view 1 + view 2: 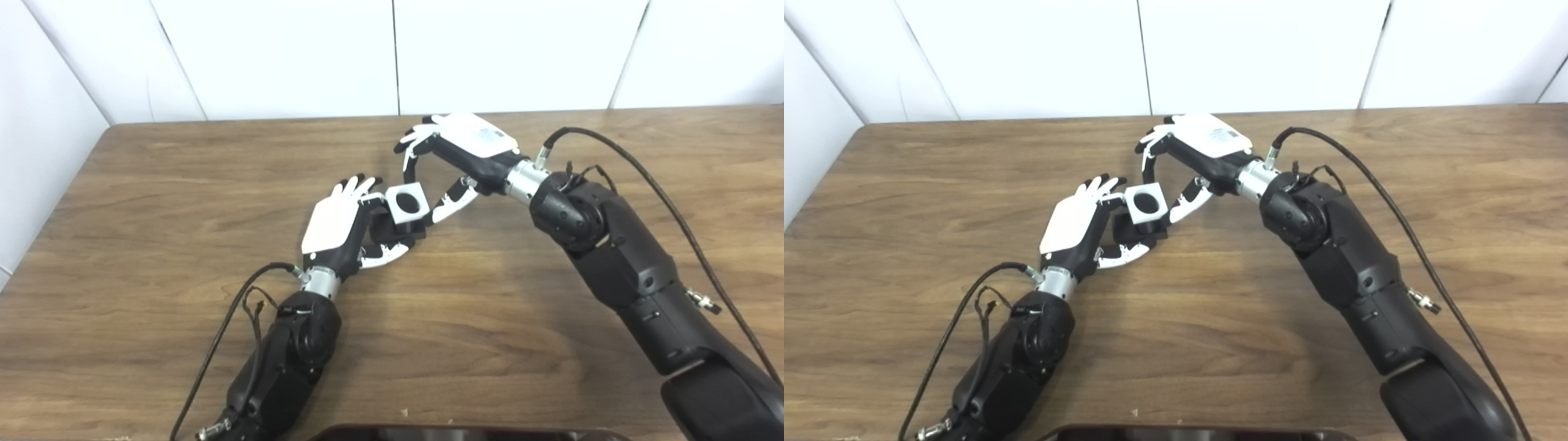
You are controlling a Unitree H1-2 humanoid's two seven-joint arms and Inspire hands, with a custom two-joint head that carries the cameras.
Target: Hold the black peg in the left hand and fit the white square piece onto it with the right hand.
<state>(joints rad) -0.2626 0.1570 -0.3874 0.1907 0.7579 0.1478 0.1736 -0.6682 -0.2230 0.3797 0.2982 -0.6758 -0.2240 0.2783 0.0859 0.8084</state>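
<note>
Working largest to smallest, we start with the wooden table [184, 343] — it fills both views, white wall panels [392, 55] behind it, and a dark edge [465, 433] at the bottom of the picture that we cannot identify. Both arms come in from the bottom edge and meet near the table's middle, each trailing a black cable [674, 214].

The right hand [456, 160] sits just behind and right of the piece, fingers spread and arched. Its thumb tip is against the piece's right edge. It grips the piece between finger and thumb, so we call it part shut.

The left hand [343, 229] is curled around the black peg [398, 231], holding its dark base between fingers and thumb, low over the table.

The white square piece [406, 204] sits on top of that peg, round hole facing up toward the cameras, a little tilted.

Progress, as we judge it: the peg is held and the piece appears to be on it, so the fit looks mostly done. We cannot see whether it is fully seated. Left to do — probably press it home if needed and clear the right hand. Nothing on the table stands in the way; the only crowding is the two hands' own fingers around the piece.
</note>
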